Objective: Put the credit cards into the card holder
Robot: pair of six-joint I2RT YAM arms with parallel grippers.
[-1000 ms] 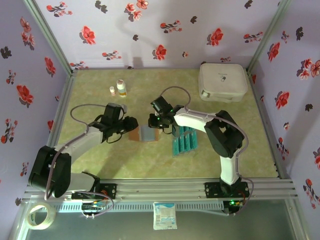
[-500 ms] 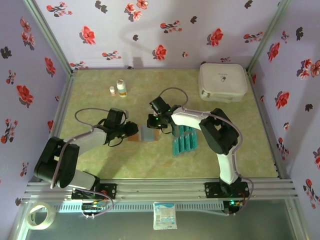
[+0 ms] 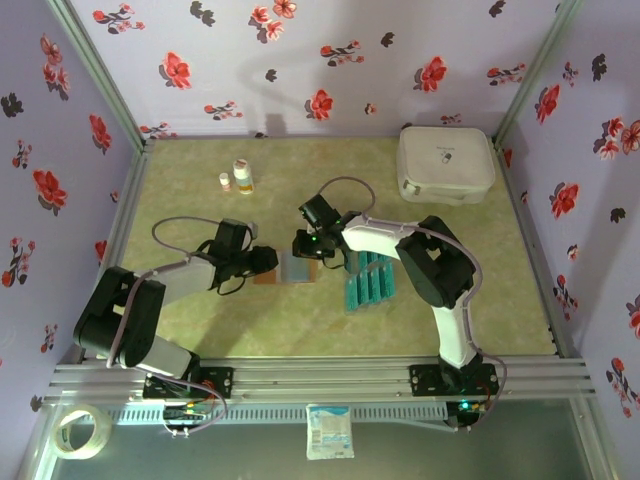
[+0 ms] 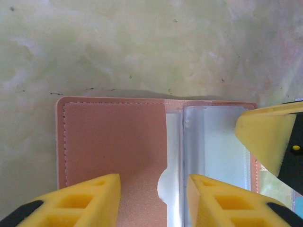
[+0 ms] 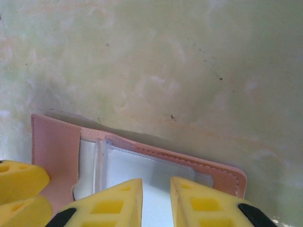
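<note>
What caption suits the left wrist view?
Left end effector poised over the open, flat reddish-brown leather card holder on the mottled green tabletop.

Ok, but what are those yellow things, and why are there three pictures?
The machine is two robot arms bolted to a table. One picture looks down from above; the other two come from cameras on the wrists. The yellow things are fingers: the left gripper and the right gripper both sit over the open brown card holder, holding no card. The blue credit cards lie beside it. Two little bottles and a white case stand farther back.
</note>
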